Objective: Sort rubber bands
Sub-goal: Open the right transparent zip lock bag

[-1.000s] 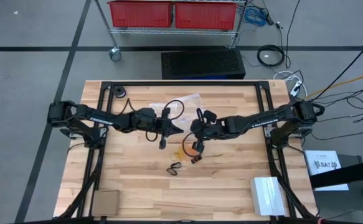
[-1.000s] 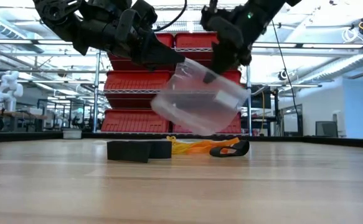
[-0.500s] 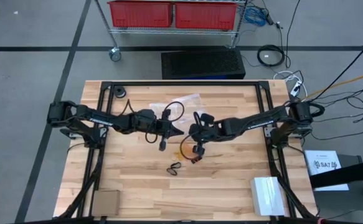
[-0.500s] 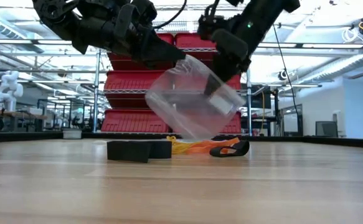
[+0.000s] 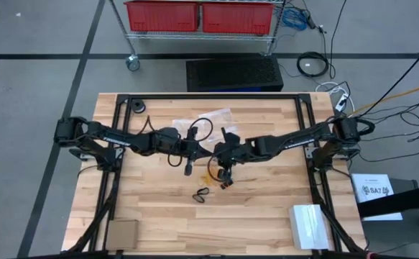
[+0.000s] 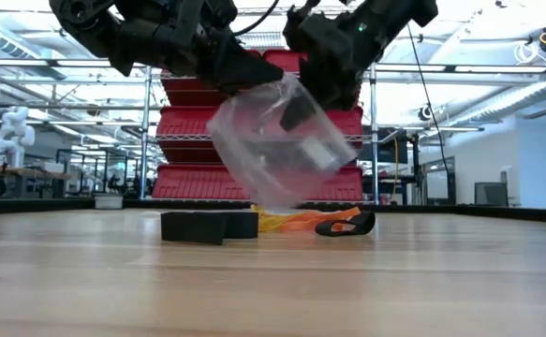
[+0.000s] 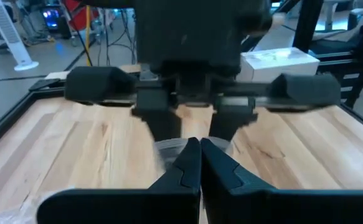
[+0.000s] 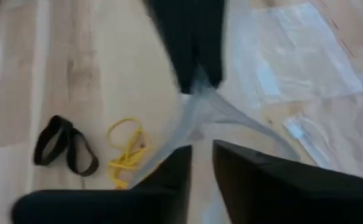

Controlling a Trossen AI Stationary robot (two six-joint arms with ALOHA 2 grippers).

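Note:
A clear plastic bag (image 6: 277, 145) hangs above the middle of the table between my two grippers. My left gripper (image 5: 208, 150) is shut on it. My right gripper (image 5: 220, 152) faces the left one from the right, its fingers (image 8: 169, 171) a little apart at the bag's upper edge. One dark finger (image 6: 296, 109) shows through the film. Below them, rubber bands lie flat on the wood: a yellow-orange tangle (image 8: 126, 152) and two black loops (image 8: 63, 146), which lie nearer the front edge (image 5: 201, 193). My left gripper pinches the bag's upper edge (image 7: 169, 148) between its two shut fingers, coming nearly level from the table's left. The bag hangs below the fingertips, tilted and clear of the table. My right gripper has the bag's film (image 8: 200, 115) running into the gap between its fingers; whether they touch it I cannot tell.
A second clear bag (image 8: 299, 56) lies flat at the far middle of the table beside a black cable loop (image 5: 202, 128). A white box (image 5: 310, 224) sits at the near right corner and a brown card (image 5: 121, 232) at the near left.
My right gripper has moved toward the table's left, closer to my left gripper, and tipped further down. The hanging bag has swung with it toward the left and turned, its lower end staying clear of the table.

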